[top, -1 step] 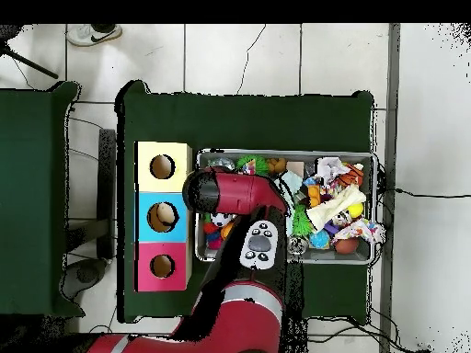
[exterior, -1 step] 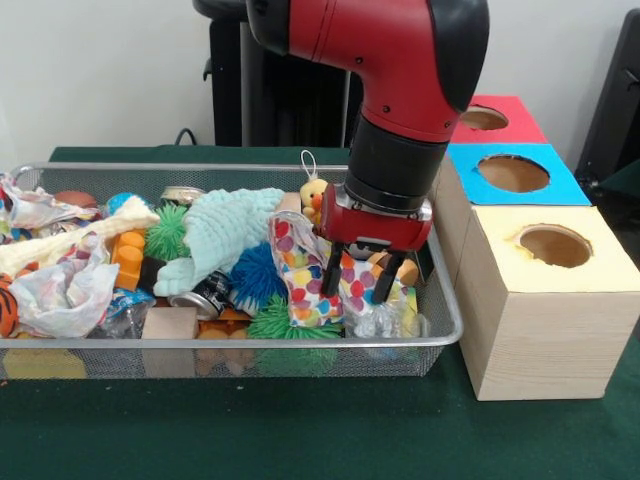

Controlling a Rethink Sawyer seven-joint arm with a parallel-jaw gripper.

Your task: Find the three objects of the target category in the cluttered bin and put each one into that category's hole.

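The bin [exterior, -1 step: 440, 300] was silver wire mesh with a smooth metal rim. Beside the bin stood three boxes [exterior, -1 step: 540, 340] of pale bare wood with visible grain, their tops covered in matt yellow, blue and red. Inside the bin, a mint towel [exterior, -1 step: 225, 235] looked like soft, nubbly cloth, the green ball [exterior, -1 step: 165, 232] and blue ball [exterior, -1 step: 258, 275] bristled with rubbery spikes, a can [exterior, -1 step: 205, 295] shone like metal, and a spotted pouch [exterior, -1 step: 300, 270] looked glossy. The arm [exterior, -1 step: 400, 50] was glossy red plastic. The tablecloth [exterior, -1 step: 300, 430] under the bin was matt green cloth.
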